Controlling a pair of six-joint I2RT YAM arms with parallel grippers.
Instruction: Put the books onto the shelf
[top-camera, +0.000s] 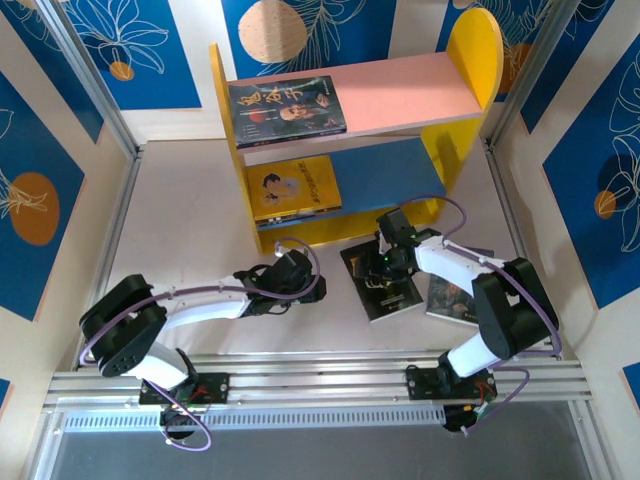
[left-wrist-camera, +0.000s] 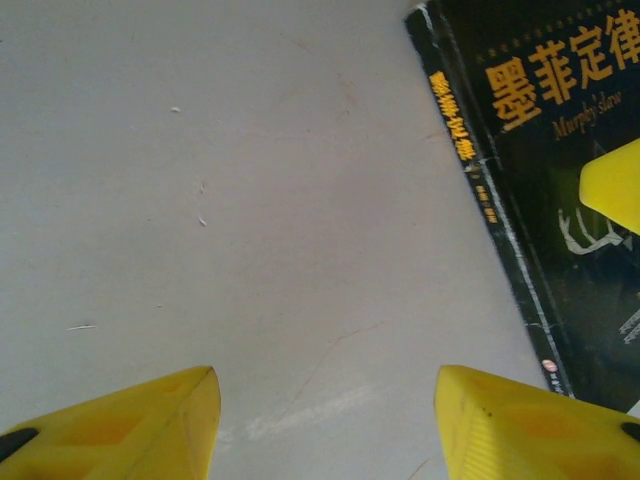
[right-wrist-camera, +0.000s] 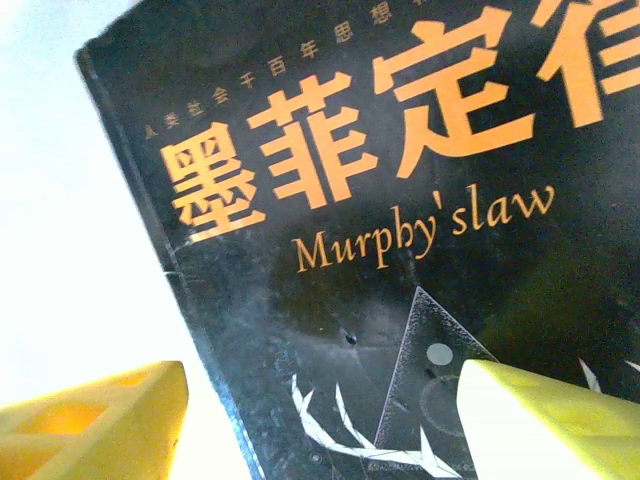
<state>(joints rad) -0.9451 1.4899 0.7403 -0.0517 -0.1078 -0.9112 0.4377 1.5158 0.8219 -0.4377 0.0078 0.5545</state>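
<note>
The shelf (top-camera: 400, 90) stands at the back of the table. A dark portrait book (top-camera: 286, 110) lies on its pink upper board and a yellow book (top-camera: 293, 187) on the blue lower board. A black book titled "Murphy's law" (top-camera: 383, 288) (right-wrist-camera: 400, 200) lies flat on the table in front of the shelf. My right gripper (top-camera: 386, 260) (right-wrist-camera: 320, 420) hovers open over its left edge, one finger above the cover and the other above bare table. My left gripper (top-camera: 303, 280) (left-wrist-camera: 325, 385) is open over bare table, just left of that book's spine (left-wrist-camera: 478, 165). Another book (top-camera: 452, 300) lies partly under the right arm.
The right gripper's yellow fingertip (left-wrist-camera: 612, 185) shows over the black book in the left wrist view. An aluminium rail (top-camera: 320, 385) runs along the near edge. Panelled walls and metal frame posts (top-camera: 95, 90) close in the table on both sides.
</note>
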